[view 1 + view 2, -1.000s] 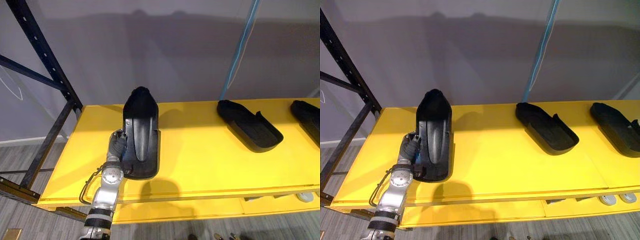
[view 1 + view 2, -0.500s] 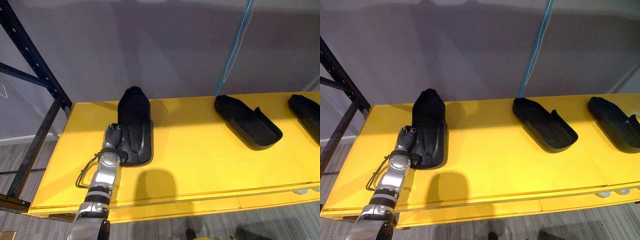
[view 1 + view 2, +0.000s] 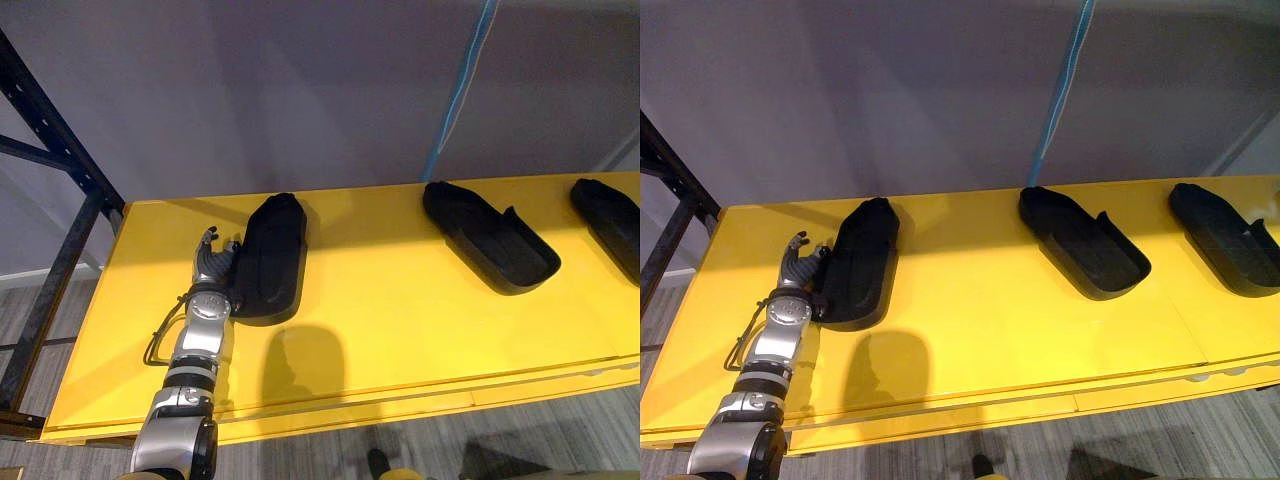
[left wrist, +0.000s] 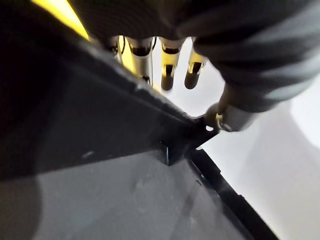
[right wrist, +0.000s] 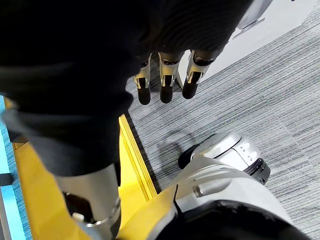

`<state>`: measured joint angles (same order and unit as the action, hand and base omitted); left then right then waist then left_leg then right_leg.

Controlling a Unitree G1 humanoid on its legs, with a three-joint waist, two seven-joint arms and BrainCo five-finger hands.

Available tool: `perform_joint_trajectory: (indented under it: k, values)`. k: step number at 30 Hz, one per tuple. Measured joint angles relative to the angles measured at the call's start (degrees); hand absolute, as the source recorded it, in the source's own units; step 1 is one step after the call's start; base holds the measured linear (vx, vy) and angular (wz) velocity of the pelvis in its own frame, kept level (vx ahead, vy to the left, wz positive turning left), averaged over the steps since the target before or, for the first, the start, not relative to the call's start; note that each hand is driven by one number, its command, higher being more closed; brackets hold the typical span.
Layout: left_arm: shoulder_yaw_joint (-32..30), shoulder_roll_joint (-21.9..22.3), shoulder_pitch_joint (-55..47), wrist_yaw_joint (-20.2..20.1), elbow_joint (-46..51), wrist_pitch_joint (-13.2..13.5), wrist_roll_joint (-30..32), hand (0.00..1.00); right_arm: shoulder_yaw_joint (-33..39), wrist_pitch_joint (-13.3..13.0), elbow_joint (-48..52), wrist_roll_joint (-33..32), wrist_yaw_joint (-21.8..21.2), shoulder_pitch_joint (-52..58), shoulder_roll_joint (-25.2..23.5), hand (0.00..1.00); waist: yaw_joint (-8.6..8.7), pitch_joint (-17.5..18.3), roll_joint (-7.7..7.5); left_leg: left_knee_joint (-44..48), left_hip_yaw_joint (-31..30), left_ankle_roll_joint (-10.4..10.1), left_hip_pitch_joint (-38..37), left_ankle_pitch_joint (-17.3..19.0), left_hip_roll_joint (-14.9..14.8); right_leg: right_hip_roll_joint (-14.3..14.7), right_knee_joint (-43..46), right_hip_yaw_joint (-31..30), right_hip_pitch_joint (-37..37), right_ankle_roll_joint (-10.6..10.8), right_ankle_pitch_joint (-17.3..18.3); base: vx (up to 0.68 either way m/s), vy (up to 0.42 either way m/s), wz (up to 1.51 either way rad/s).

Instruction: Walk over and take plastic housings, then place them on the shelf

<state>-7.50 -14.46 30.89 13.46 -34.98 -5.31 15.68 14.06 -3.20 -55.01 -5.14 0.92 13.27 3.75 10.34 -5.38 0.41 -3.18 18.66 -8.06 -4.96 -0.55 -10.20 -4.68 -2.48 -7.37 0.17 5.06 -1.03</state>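
Note:
A black plastic housing [image 3: 270,260] lies flat on the left part of the yellow shelf [image 3: 390,320]. My left hand [image 3: 213,265] rests right beside its left edge, open, fingers straight and off the part. In the left wrist view the fingers [image 4: 170,67] point past the housing's dark rim [image 4: 100,125]. Two more black housings [image 3: 490,240] [image 3: 612,215] lie further right on the shelf. My right hand [image 5: 165,75] hangs open over the grey floor, holding nothing.
A dark blue rack upright [image 3: 55,130] with a brace stands at the shelf's left end. A light blue post [image 3: 462,85] rises behind the middle housing. A grey wall closes the back. Bare yellow shelf lies between the left and middle housings.
The housing, first propped up in my left hand's grip, has come down flat on the shelf. The hand's fingers have opened and let go. The camera has shifted.

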Motion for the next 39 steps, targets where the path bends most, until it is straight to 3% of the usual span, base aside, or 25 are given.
perform_joint_trajectory:
  k: [6, 12, 17, 23, 24, 28, 34, 39]
  values:
    - [0.0, 1.3, -0.5, 0.7, 1.9, 0.0, -3.8, 0.00, 0.0, 0.1, 0.0, 0.0, 0.0, 0.0, 0.0, 0.00, -0.13, 0.0, -0.03, 0.2, -0.5, 0.0, -0.1, 0.0, 0.1, -0.2, 0.1, 0.4, 0.3, 0.0, 0.0, -0.01, -0.001, 0.02]
    - [0.1, 4.8, -6.4, 2.7, 17.4, 0.7, -6.6, 0.00, 0.0, 0.3, 0.0, 0.0, 0.0, 0.0, 0.1, 0.00, -0.30, -0.2, 0.01, 0.2, -1.5, 0.0, -0.1, 0.0, 0.2, -0.3, 0.1, 1.4, 1.0, 0.0, 0.0, -0.02, -0.005, 0.07]
    - [1.9, 6.9, -10.8, 3.4, 29.0, 2.5, -6.6, 0.00, 0.1, 0.3, -0.2, 0.0, 0.0, 0.1, 0.3, 0.00, -1.91, -0.3, -0.02, 0.2, -1.6, 0.1, 0.1, 0.0, 0.2, -0.4, 0.1, 1.5, 0.9, 0.0, 0.0, 0.00, -0.003, 0.02]
    - [5.5, 9.9, -18.8, 3.8, 43.6, 7.2, -6.2, 0.00, 0.6, 0.2, -0.9, 0.0, 0.0, 0.1, 0.2, 0.00, -2.74, -0.4, -0.02, 1.5, -2.2, 0.5, 0.8, 0.5, 0.2, -0.5, 0.6, 1.5, 0.9, 0.5, 0.6, 0.00, -0.005, 0.04]
    - [7.3, 10.6, -21.6, 3.6, 46.3, 8.4, -5.3, 1.00, 0.6, 0.0, -1.2, 0.0, 0.1, 0.1, 0.2, 0.00, -2.95, -0.3, -0.02, 2.0, -2.3, 0.6, 0.7, 0.9, 0.2, -0.5, 1.4, 1.4, 0.9, 0.6, 1.1, 0.00, 0.000, 0.00]
    - [11.3, 11.9, -29.7, 2.3, 50.6, 10.8, -4.2, 1.00, 0.6, -0.4, -1.8, 0.0, 0.4, 0.1, 0.2, 0.00, -3.53, -0.3, -0.05, 3.2, -1.9, 0.5, 0.8, 1.9, 0.2, -0.6, 2.0, 0.7, 0.8, 1.1, 1.6, 0.00, 0.004, -0.05]
    - [15.9, 11.3, -38.3, -0.4, 49.3, 13.1, -3.5, 1.00, 0.3, -0.5, -1.9, 0.0, 1.3, 0.1, 0.4, 0.00, -4.55, 0.0, 0.19, 3.6, -1.5, 0.6, 0.9, 2.4, 0.2, -0.7, 2.0, 0.5, 0.5, 1.1, 1.6, 0.00, 0.003, -0.04]
    - [16.9, 10.7, -40.5, -2.8, 44.9, 13.1, -3.6, 1.00, -1.8, -0.6, -1.9, 0.0, 1.7, 0.0, 0.9, 0.00, -4.92, 0.6, 0.19, 3.7, -1.8, 0.6, 1.4, 2.4, 0.2, -0.8, 2.0, 1.0, 0.3, 1.1, 1.6, 0.00, 0.000, 0.03]
